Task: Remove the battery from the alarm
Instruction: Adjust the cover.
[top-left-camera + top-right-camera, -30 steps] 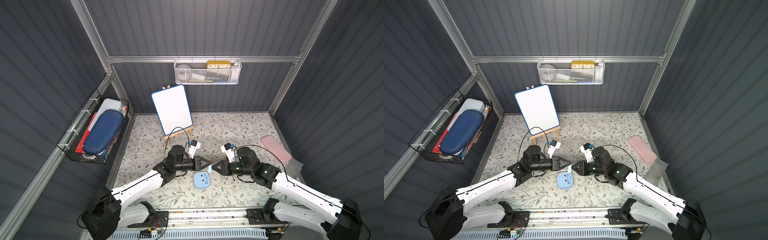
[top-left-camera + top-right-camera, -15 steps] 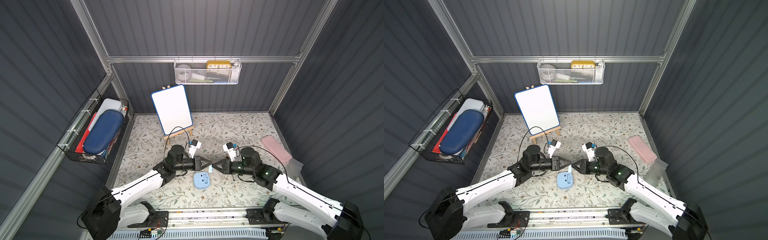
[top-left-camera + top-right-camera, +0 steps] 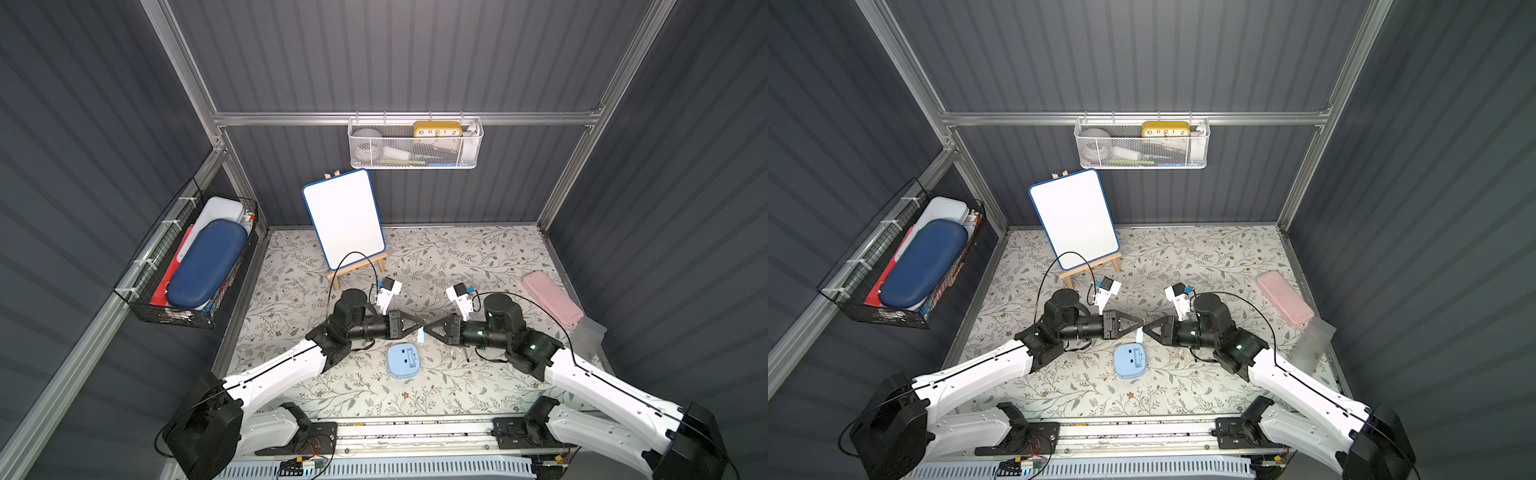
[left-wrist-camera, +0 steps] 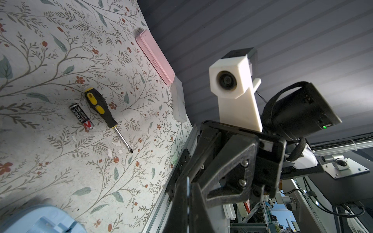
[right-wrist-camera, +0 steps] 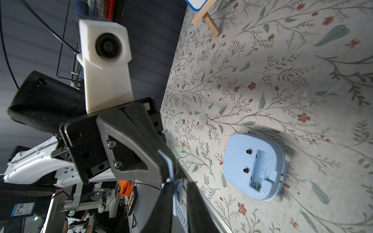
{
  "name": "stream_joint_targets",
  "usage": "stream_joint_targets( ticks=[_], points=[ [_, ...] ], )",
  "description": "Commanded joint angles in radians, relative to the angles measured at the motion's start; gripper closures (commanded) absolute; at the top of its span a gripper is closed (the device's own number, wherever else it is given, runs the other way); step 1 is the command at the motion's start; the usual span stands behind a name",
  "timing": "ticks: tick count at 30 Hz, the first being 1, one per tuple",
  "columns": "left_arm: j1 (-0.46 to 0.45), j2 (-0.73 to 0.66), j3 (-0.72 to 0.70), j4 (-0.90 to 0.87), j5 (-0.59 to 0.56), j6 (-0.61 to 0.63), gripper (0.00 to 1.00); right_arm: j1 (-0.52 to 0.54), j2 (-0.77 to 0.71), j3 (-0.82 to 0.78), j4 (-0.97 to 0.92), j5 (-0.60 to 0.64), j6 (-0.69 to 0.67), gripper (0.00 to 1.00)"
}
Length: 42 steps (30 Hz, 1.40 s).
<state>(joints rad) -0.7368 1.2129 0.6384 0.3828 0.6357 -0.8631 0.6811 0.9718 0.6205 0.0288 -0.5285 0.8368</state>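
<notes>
Meeting tip to tip above the alarm, left gripper is pinching the light-blue battery cover while right gripper is straddling it, grip unclear. Battery is lying out beside the screwdriver, nearer the right arm.

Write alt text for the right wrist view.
The left claw pinches a small light-blue cover, and the right claw closes around its lower end. Beside them the light-blue alarm lies face down on the floral table, its battery slot open and empty.
</notes>
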Motion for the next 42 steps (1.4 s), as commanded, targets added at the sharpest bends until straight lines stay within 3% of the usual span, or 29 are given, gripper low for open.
stream_joint_targets(
  ticks=[1, 23, 29, 32, 34, 38, 42],
  points=[
    [-0.007, 0.009, -0.003, 0.045, 0.055, -0.014, 1.0, 0.003, 0.002, -0.016, 0.067, -0.039, 0.011, 0.87],
    [-0.007, 0.007, -0.008, 0.062, 0.058, -0.017, 1.0, -0.002, -0.006, -0.016, 0.016, -0.002, -0.009, 0.99],
    [-0.007, 0.005, -0.006, 0.021, 0.015, -0.018, 0.72, -0.002, 0.005, -0.02, 0.019, -0.002, -0.004, 1.0],
    [-0.006, 0.001, -0.012, 0.036, 0.016, -0.015, 0.68, -0.002, 0.005, -0.021, 0.012, 0.001, 0.001, 1.0],
    [-0.007, 0.004, -0.014, 0.045, 0.019, -0.017, 0.7, -0.002, 0.01, -0.021, 0.011, -0.001, 0.003, 1.0],
    [-0.007, 0.0, -0.005, 0.01, -0.001, -0.006, 0.62, -0.001, 0.02, -0.021, -0.01, -0.002, -0.008, 1.0],
    [-0.007, -0.048, 0.012, -0.127, -0.137, 0.006, 0.44, -0.002, 0.017, -0.011, -0.105, 0.033, -0.051, 1.0]
  ],
)
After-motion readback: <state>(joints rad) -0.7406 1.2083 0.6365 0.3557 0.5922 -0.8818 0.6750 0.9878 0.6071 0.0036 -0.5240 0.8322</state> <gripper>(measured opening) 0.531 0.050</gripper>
